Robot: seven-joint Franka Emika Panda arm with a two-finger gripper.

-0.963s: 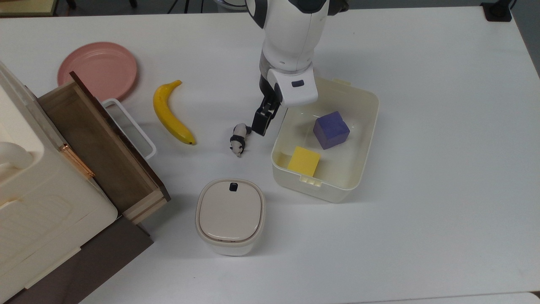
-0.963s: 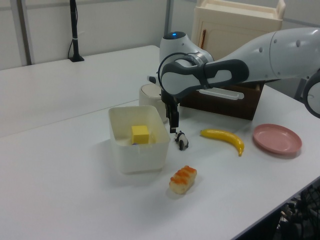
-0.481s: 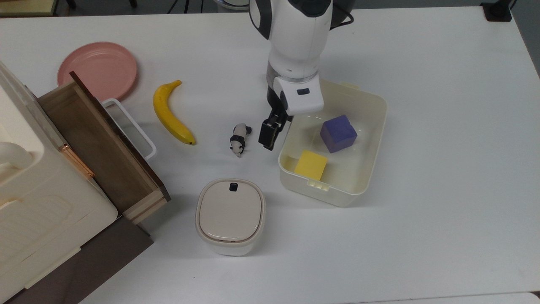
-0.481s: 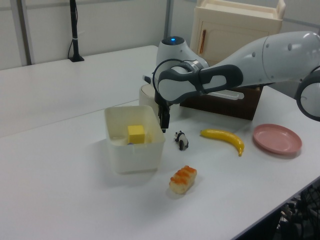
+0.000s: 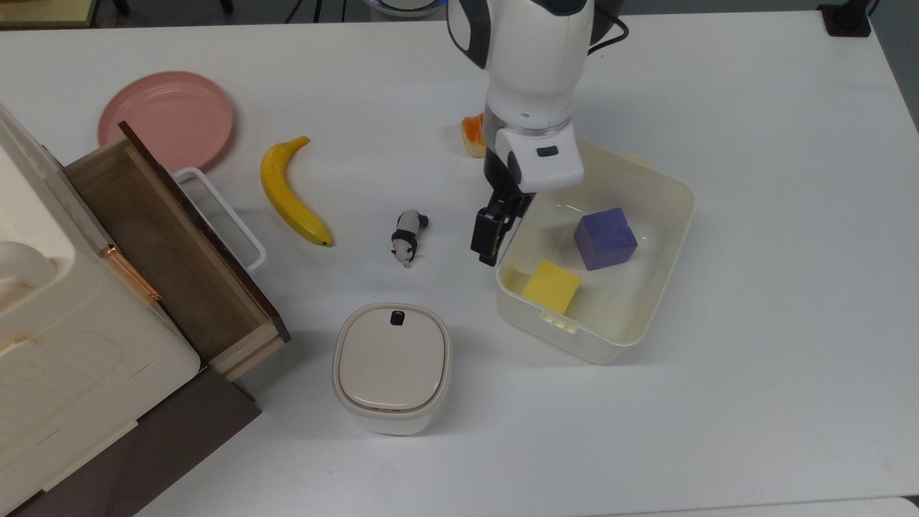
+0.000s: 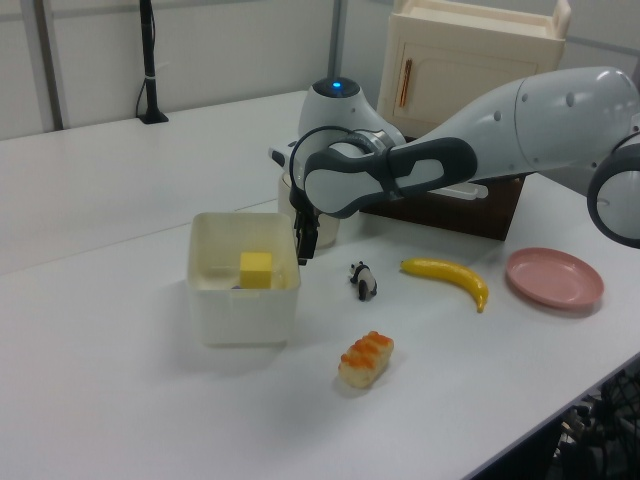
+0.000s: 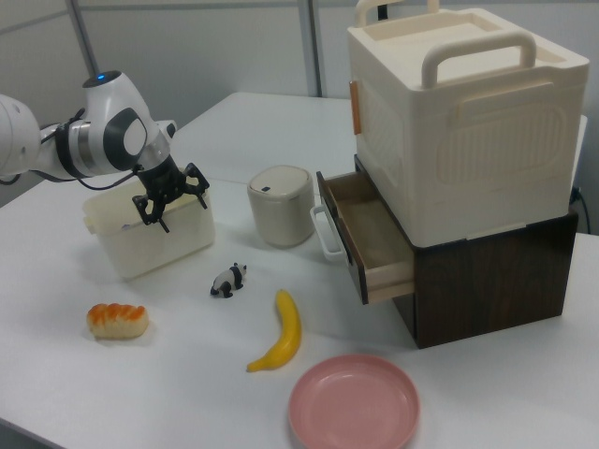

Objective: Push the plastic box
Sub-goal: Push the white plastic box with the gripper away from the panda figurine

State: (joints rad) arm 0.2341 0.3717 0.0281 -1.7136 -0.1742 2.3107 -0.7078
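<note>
Compared with a second before, the large cream-white translucent plastic box (image 5: 650, 301) had slid toward the top view's right, further from the small black-and-white panda figure (image 5: 407, 235), and the black two-finger gripper (image 5: 490, 240) had travelled with it. An orange-topped sushi piece (image 5: 472, 133), covered by the arm earlier, now showed behind the wrist. The gripper's fingers were spread wide open with nothing between them, pressed against the outside of the box's long wall on the top view's left. The box sat on the white table (image 5: 775, 215), holding a purple cube (image 5: 605, 238) and a yellow block (image 5: 551, 287).
</note>
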